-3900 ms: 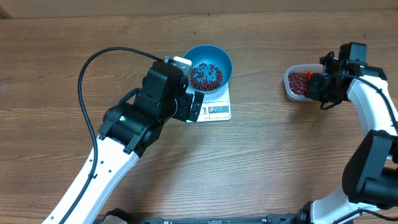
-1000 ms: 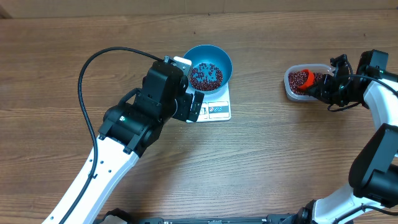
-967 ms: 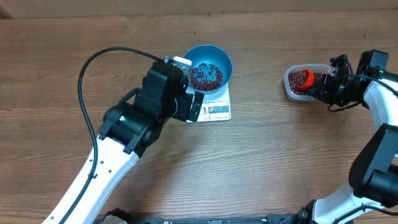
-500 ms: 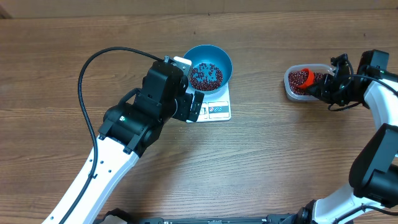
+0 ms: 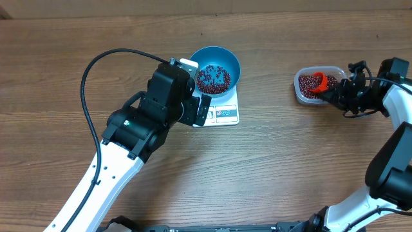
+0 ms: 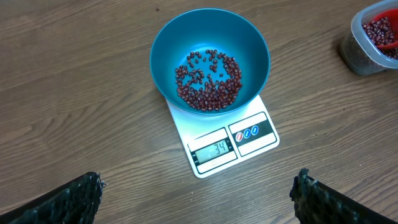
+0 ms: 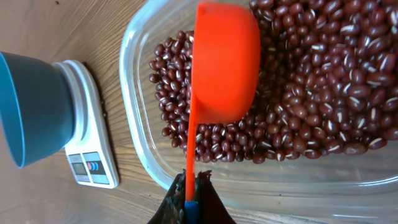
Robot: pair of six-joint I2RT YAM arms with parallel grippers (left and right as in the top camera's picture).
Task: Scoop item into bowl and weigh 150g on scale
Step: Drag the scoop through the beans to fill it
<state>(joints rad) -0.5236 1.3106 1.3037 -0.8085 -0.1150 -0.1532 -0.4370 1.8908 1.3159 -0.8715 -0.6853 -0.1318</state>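
We find beans [image 6: 208,81] thinly spread in bottom of blue bowl [image 6: 168,43]. Bowl stands on white scale [image 6: 252,134], display showing 34. More beans fill clear tub [image 7: 134,137], well apart to right on wooden table [image 5: 270,167]. Red scoop [image 7: 225,62] head inside tub, over beans. Right gripper [image 7: 191,200] clamped tight on scoop handle. Left gripper [image 6: 198,180] spread wide, holding nothing, above table beside scale.
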